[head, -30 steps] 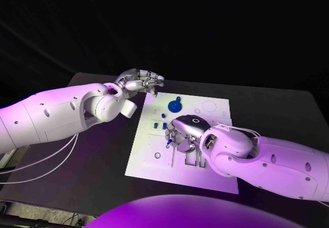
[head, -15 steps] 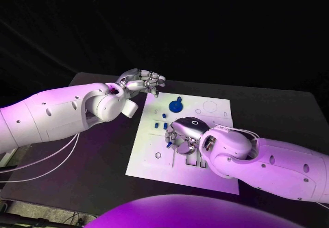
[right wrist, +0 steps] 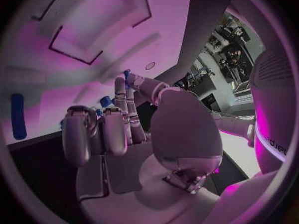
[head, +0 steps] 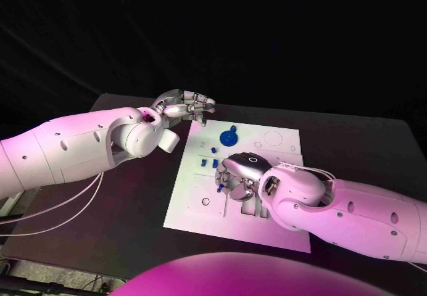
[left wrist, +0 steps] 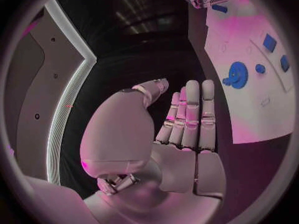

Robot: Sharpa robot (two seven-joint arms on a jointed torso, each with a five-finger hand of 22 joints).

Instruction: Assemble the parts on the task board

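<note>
Fingers of the right hand (head: 239, 179) curl down over the middle of the board (head: 280, 231), and in the right wrist view a small blue part (right wrist: 126, 76) seems to sit at their tips, close over the board's surface; whether it is truly pinched I cannot tell for sure, but the stoop of the hand reads as a fine placing job, likely pressing or seating that piece. A long blue peg (right wrist: 18, 116) lies flat on the board nearby in that same view. Just at 9 o'clock of the hand, two small blue blocks (head: 207, 163) sit on the board, and at 12 o'clock a round blue gear (head: 229, 137) rests, apart from the fingers. The left hand (head: 185, 105) hangs off the board's 11 o'clock corner above the bench (head: 124, 203), fingers straight and side by side with nothing in them, as the left wrist view shows. It looks parked there to keep clear of the working hand and leave the head camera an open look at the board.
</note>
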